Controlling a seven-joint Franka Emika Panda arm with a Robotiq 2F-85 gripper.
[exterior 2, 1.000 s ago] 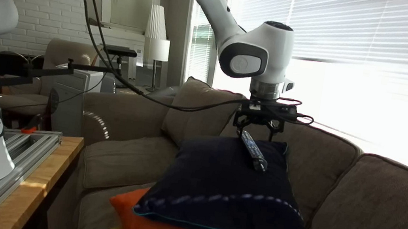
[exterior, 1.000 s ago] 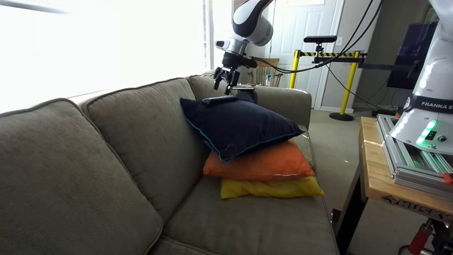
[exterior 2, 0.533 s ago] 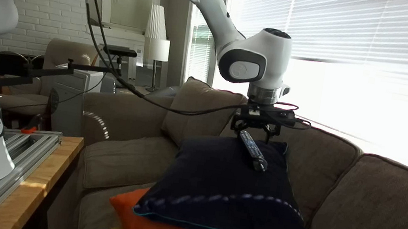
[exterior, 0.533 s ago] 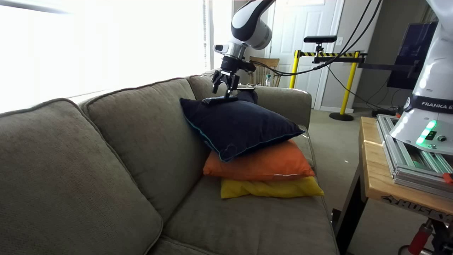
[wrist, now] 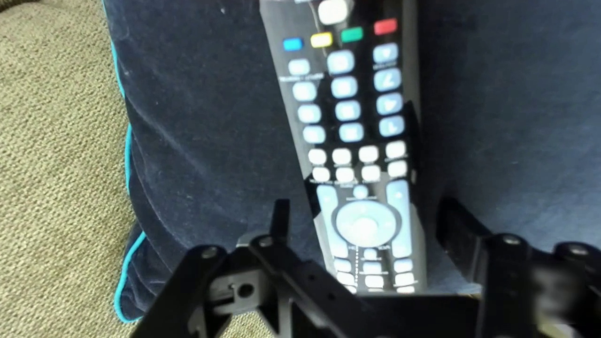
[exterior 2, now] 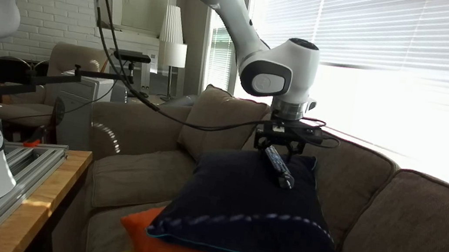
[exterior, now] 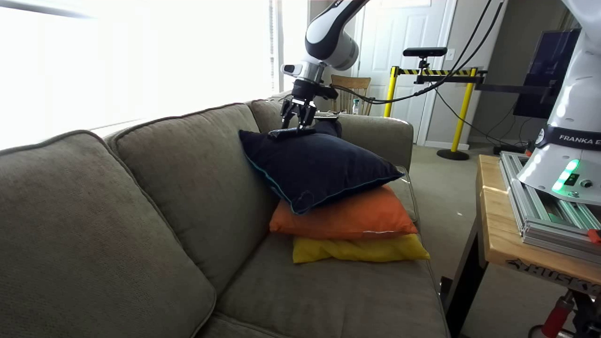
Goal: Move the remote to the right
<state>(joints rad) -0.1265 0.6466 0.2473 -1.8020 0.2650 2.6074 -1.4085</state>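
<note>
One strip of sofa (wrist: 56, 141) takes up the left of my wrist view, then the navy cushion (wrist: 211, 117) begins. Next is a finger (wrist: 280, 220), then the remote (wrist: 352, 112), face up on the cushion, then the opposite finger (wrist: 460, 234) and more cushion. My gripper (wrist: 366, 216) stands with its jaws spread astride the remote, gripping nothing, a gap showing on either side; whether its tips touch the cushion I can't tell. I judge the remote light, stiff and fairly tough, its gloss a bit slippery, the cushion soft enough to give if I press. I'd squeeze the long edges by the round button (wrist: 365, 224) before going right; one end runs off the top of my view, so that hold may sit off-centre and let it tip
</note>
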